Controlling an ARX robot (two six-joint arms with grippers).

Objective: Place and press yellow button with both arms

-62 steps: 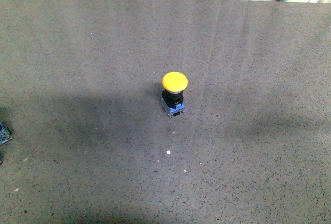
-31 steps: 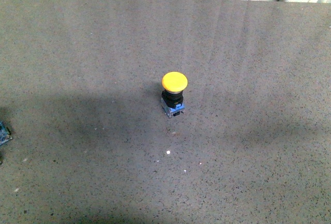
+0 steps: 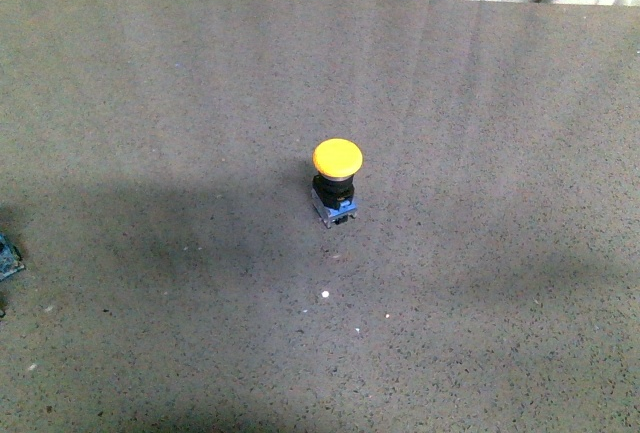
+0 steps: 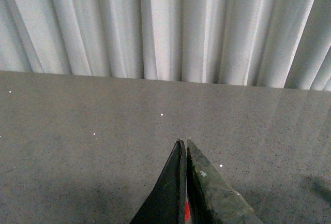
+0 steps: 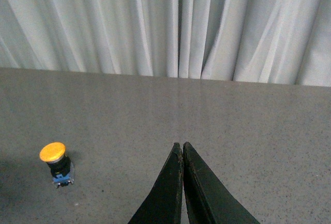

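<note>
Button [image 3: 337, 181] upright on the grey surface [image 3: 500, 103], well apart from both hands. Left hand [image 4: 185, 146]: fingers pressed together, holding nothing. Right hand [image 5: 182, 147]: fingers together, empty; button [image 5: 55, 164] off to its side.

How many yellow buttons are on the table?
1. The yellow button stands upright near the middle of the grey table, alone. The right wrist view shows the same one, off to one side of the shut right gripper. No others show.
</note>
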